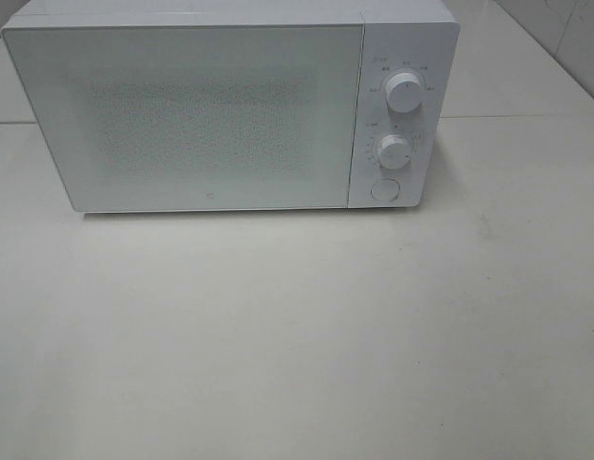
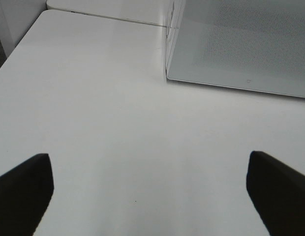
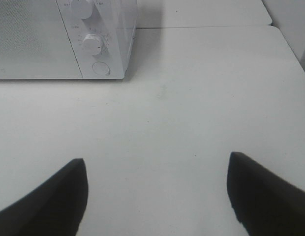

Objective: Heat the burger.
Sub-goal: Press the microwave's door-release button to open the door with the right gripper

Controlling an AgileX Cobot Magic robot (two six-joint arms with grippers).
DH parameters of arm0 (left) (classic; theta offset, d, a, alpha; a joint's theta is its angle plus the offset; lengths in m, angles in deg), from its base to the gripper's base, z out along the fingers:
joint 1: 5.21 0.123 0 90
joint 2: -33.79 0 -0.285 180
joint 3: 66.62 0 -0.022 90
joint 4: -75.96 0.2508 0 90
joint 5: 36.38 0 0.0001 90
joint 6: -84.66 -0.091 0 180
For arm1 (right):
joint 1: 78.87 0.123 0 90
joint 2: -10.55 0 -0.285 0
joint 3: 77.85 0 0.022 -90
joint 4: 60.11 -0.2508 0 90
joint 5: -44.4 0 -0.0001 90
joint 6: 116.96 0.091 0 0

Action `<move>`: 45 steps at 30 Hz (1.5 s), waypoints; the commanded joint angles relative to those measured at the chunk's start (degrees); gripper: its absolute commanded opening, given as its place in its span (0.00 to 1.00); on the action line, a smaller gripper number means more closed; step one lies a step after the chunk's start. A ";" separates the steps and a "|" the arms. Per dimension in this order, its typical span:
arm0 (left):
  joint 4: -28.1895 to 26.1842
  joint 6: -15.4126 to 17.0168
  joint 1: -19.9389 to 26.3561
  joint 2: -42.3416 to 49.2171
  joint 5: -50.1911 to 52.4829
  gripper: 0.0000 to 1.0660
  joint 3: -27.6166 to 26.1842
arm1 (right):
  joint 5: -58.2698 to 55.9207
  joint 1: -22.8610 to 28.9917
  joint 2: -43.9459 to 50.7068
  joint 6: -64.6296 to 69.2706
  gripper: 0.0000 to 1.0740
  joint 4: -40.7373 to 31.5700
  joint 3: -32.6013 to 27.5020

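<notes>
Front: you had bare table (image 1: 297, 335) to pass over.
Back: the microwave (image 1: 369, 144), door (image 1: 182, 105) shut, blocked you.

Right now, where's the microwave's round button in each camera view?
Exterior high: round button, right of centre, just below the lower knob.
Left wrist: not in it.
Right wrist: round button, again just below the lower knob.
Shared landmark: microwave door, in all three.

Microwave (image 1: 182, 105) at rear of table (image 1: 297, 335)
</notes>
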 commanded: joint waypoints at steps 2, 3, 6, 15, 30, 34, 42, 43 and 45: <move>-0.46 -0.29 0.23 1.03 0.23 0.94 -0.06 | 0.23 -0.34 1.49 0.06 0.71 0.40 0.06; -0.46 -0.29 0.23 1.03 0.23 0.94 -0.06 | 0.23 -0.34 1.15 0.06 0.71 0.29 0.57; -0.46 -0.29 0.23 1.03 0.23 0.94 -0.06 | 1.03 -0.34 -0.29 0.06 0.71 0.23 2.41; -0.46 -0.29 0.23 1.03 0.23 0.94 -0.06 | 12.83 -0.34 -7.45 0.06 0.71 0.29 2.98; -0.46 -0.29 0.23 1.03 0.23 0.94 -0.06 | 26.59 -0.34 -26.99 -0.40 0.71 0.29 2.98; -0.46 -0.29 0.23 1.03 0.23 0.94 -0.06 | 29.22 -0.34 -34.49 -0.34 0.71 0.23 2.98; -0.46 -0.29 0.23 1.03 0.23 0.94 -0.06 | 45.26 -0.34 -44.63 -0.29 0.71 0.23 -3.67; -0.46 -0.29 0.23 1.03 0.23 0.94 -0.06 | 45.26 -0.34 -44.63 -0.29 0.71 0.23 -3.67; -0.46 -0.29 0.23 1.03 0.23 0.94 -0.06 | 53.51 -0.34 -46.52 0.92 0.71 0.23 -6.30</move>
